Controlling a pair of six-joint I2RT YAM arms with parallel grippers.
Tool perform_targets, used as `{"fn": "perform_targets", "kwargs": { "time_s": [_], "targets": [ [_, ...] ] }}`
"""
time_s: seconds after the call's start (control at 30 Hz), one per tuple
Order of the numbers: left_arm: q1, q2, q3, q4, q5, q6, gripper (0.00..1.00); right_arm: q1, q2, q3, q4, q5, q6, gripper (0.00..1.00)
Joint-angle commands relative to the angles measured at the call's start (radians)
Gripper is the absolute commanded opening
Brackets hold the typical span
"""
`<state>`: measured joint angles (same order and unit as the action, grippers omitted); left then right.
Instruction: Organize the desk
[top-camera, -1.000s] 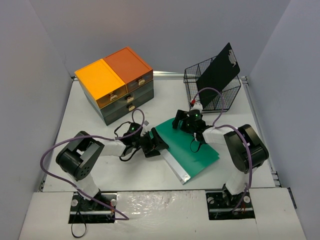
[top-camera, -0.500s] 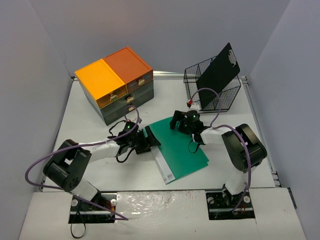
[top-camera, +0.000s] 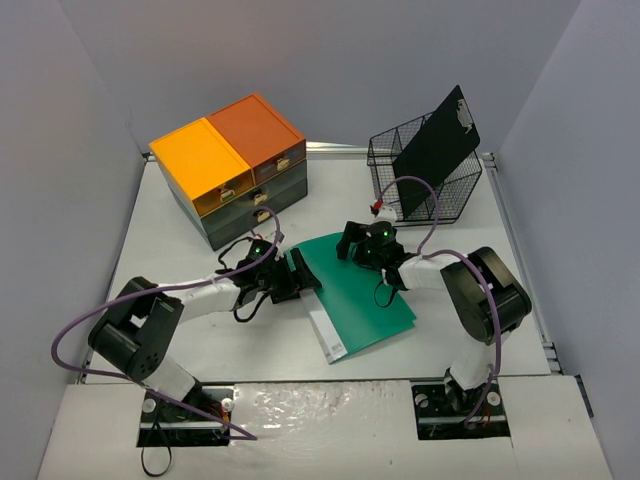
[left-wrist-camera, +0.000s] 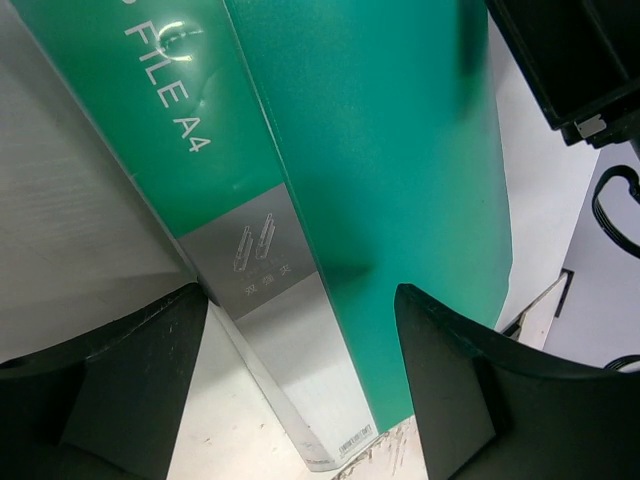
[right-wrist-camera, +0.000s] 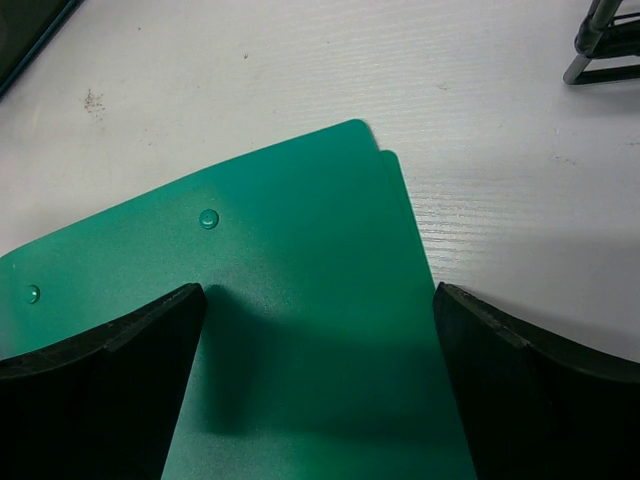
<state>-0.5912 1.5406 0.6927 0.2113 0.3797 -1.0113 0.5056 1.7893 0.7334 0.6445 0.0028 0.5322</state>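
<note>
The white bench (top-camera: 180, 250) fills the floor of the view, and a green folder (top-camera: 365, 290) lies flat on it in the middle. The folder has slid left and a bit farther away than a second ago. The left hand (top-camera: 300, 280) has pulled back left with it, its fingers spread wide on each side of the folder's spine edge. The right hand (top-camera: 352, 243) has barely moved, and is spread wide over the folder's far corner.
</note>
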Motion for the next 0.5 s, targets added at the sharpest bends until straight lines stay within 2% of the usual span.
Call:
{"fn": "perform_targets", "kwargs": {
  "time_s": [0.0,0.17,0.47],
  "targets": [
    [0.001,-0.023,0.137,0.327,0.034,-0.005,0.72,0.113,0.182,-0.113,-0.534,-0.310,0.144,0.94],
    [0.001,-0.031,0.124,0.420,0.051,-0.020,0.72,0.118,0.191,-0.115,-0.528,-0.311,0.146,0.94],
    [0.001,-0.034,0.168,0.471,0.084,-0.027,0.72,0.130,0.197,-0.108,-0.526,-0.314,0.152,0.94]
  ]
}}
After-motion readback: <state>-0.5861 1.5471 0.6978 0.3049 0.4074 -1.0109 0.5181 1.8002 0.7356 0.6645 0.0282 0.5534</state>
